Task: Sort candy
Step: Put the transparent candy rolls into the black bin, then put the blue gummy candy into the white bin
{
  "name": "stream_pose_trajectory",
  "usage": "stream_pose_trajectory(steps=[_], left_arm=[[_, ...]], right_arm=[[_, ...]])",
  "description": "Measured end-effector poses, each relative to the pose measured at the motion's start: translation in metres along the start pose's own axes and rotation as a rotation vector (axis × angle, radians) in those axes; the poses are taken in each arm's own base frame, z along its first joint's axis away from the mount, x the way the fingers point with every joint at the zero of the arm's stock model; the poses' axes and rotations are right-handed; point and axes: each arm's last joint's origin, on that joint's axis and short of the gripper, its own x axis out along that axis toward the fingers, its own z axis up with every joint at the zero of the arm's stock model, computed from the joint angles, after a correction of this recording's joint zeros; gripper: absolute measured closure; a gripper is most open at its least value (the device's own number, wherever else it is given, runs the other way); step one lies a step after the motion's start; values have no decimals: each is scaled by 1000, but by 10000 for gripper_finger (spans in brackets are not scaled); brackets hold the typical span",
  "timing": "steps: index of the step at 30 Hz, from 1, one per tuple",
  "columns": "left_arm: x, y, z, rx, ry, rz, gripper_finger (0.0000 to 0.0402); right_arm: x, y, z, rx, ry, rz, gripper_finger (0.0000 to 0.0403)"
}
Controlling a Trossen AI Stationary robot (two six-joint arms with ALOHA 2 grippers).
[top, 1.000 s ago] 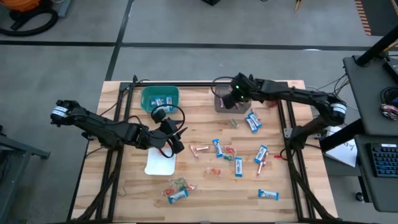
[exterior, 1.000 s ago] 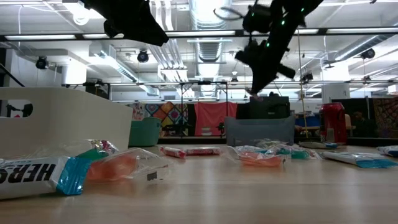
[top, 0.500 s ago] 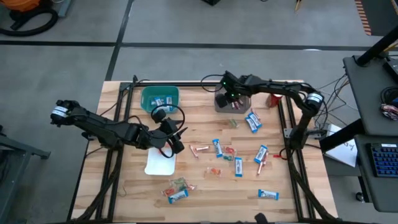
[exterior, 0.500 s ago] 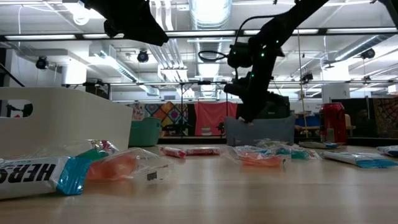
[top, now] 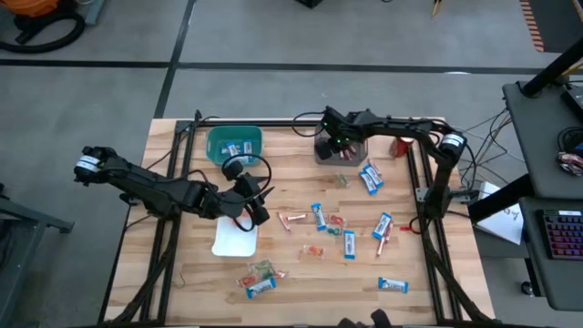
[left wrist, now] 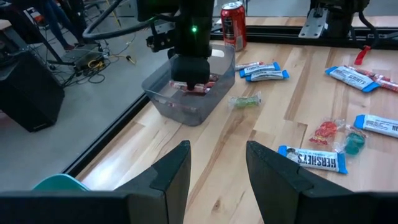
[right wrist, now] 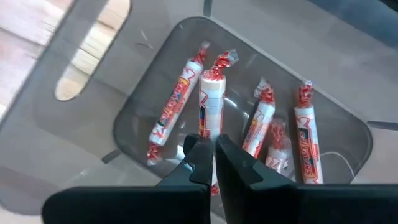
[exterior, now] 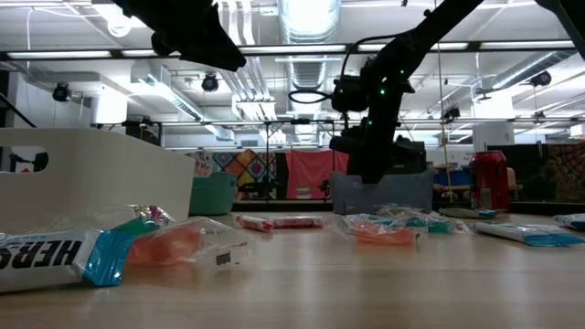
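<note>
Candy lies scattered on the wooden table: blue-and-white mini bars (top: pixel 382 224), pink sticks (top: pixel 292 220) and small red, orange and green pieces (top: pixel 339 221). A clear grey bin (top: pixel 326 151) at the far edge holds several pink-and-white sticks (right wrist: pixel 174 109). My right gripper (right wrist: pixel 214 155) reaches down into this bin (left wrist: pixel 163 87), shut on one stick. My left gripper (left wrist: pixel 217 152) hangs open above the white tray (top: pixel 232 241), left of the scattered candy, touching nothing. My right gripper pinches one pink-and-white stick (right wrist: pixel 211 118) between its two fingers (right wrist: pixel 200 160), around the stick's middle. The fingers come from above, pointing down into the grey bin, and lie along the stick. The stick's far twisted end (right wrist: pixel 219 61) points away, among the other sticks.
A teal bowl (top: pixel 234 143) with blue bars in it stands at the far left. A red soda can (top: pixel 399 146) stands right of the grey bin. Black frame rails run along the table's left, right and far sides. More candy lies near the front edge (top: pixel 259 277).
My right gripper has moved a little toward the table's left and come down from above the grey bin into it, its arm folding in over the far edge. The left arm has kept still.
</note>
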Motion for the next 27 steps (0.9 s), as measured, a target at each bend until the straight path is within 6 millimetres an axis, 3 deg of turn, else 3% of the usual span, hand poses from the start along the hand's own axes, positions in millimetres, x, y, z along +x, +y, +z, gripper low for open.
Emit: stream_pose_trajectory(steps=[12,22,27], left_arm=[[0,0,0,-3,0,0,263],[0,-1,0,-25,6,-22,263],[-1,-4,-1,-35,23,-90,263]], right_arm=[[7,-1,-1,-10,20,-16,378],[4,-3,-3,-36,30,-56,295],[-9,-4,-3,-59,13,-42,256]])
